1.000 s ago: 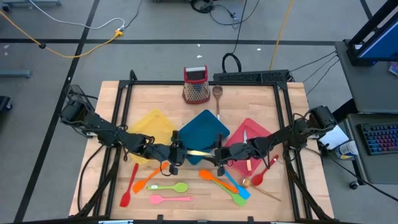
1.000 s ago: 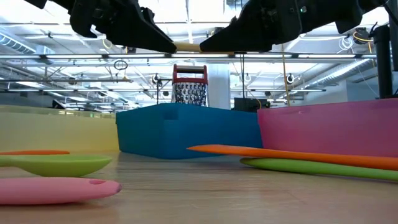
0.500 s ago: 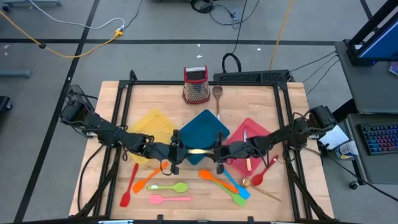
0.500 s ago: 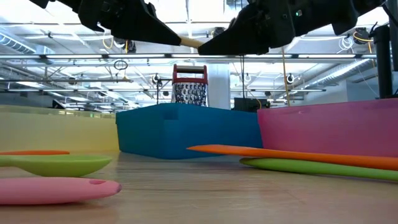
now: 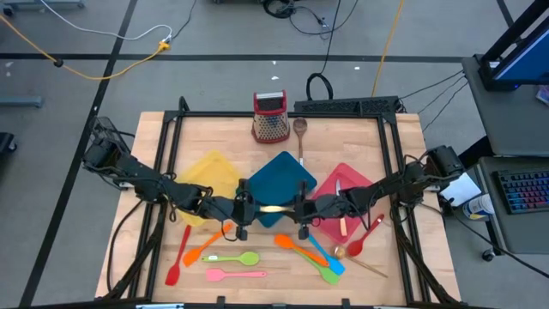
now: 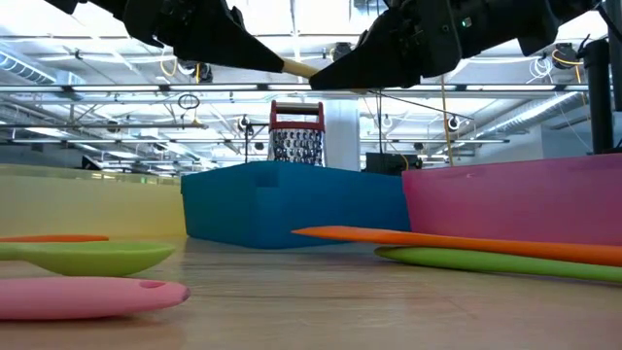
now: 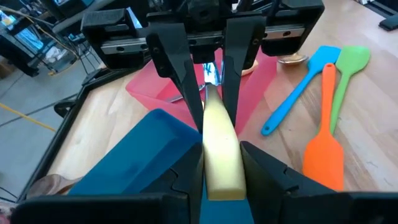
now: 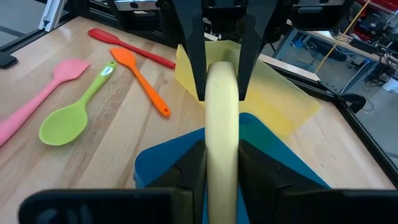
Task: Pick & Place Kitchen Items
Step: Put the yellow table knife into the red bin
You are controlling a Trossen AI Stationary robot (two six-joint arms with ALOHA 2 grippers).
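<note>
We see the left gripper (image 5: 244, 209) and right gripper (image 5: 300, 210) both clamping one pale handle (image 5: 273, 209) above the blue tray (image 5: 281, 172). We read it as a handover.

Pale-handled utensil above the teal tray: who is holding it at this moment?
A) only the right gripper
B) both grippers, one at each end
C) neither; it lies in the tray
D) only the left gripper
B: the pale-handled utensil hangs over the teal tray with the left gripper shut on one end and the right gripper shut on the other, as both wrist views confirm.
</note>
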